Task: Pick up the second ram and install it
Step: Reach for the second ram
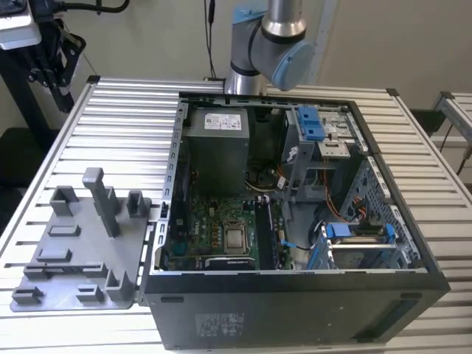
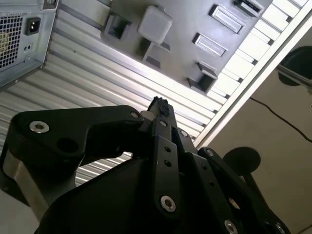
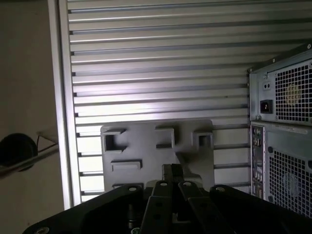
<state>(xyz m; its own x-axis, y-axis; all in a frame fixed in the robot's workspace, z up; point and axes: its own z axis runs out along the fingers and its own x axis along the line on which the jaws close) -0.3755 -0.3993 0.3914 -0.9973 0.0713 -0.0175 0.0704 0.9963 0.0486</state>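
My gripper [image 3: 171,170] hangs high over the grey tray [image 3: 146,146], its black fingertips [image 2: 159,104] pressed together and shut, with nothing between them. The tray [image 1: 74,251] lies on the slatted table at the exterior view's left, with upright posts and bare holders. Beside it stands the open computer case [image 1: 295,310]. Inside, long dark narrow strips [image 1: 268,234] run next to the silver processor [image 1: 236,237]. I cannot tell whether one of them is the second ram. The arm's grey and blue joint [image 1: 284,55] rises behind the case.
The case's rear panel with its fan grille [image 3: 285,122] stands close to the tray. The table's edge [image 3: 61,107] runs just past the tray, with floor beyond. A black stand [image 1: 44,66] is at the exterior view's far left and another table [image 1: 457,110] at its right.
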